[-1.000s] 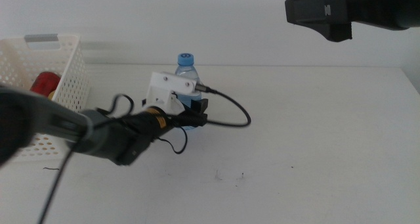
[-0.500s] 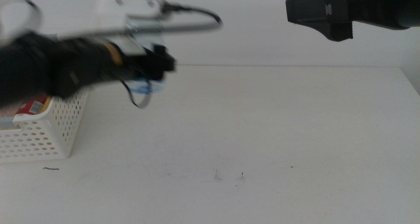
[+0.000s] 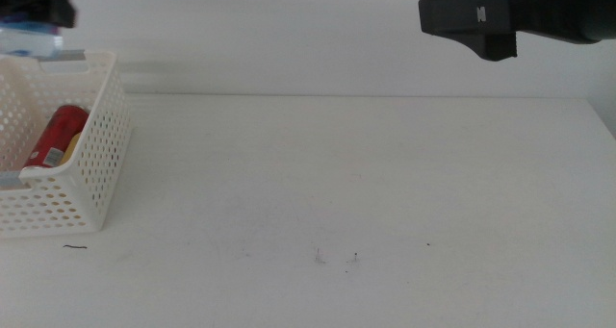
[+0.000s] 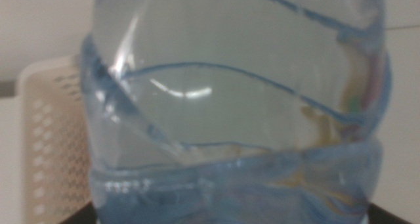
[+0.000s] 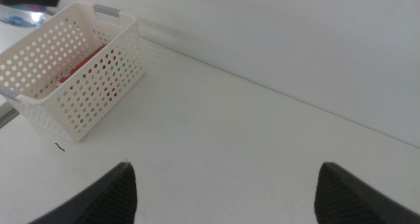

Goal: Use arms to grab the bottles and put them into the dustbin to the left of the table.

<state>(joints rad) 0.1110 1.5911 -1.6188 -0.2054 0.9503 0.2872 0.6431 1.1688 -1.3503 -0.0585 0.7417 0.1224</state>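
Note:
The clear water bottle (image 4: 236,106) fills the left wrist view, held between the dark jaws at the picture's lower corners. In the middle view my left gripper (image 3: 43,6) is at the top left corner, shut on the bottle (image 3: 29,41) and hanging over the far end of the white dustbin (image 3: 96,164). A red can (image 3: 56,136) lies inside the dustbin, with a bit of yellow (image 3: 70,153) beside it. My right gripper (image 5: 226,191) is open and empty, high over the table's right side (image 3: 491,25).
The white table (image 3: 366,193) carries only a few dark specks near its front. The dustbin (image 5: 72,73) stands at the table's left edge. A plain white wall rises behind the table.
My left arm has swung the water bottle up from the table's middle and leftward, until it now hangs over the dustbin. The right arm has not moved.

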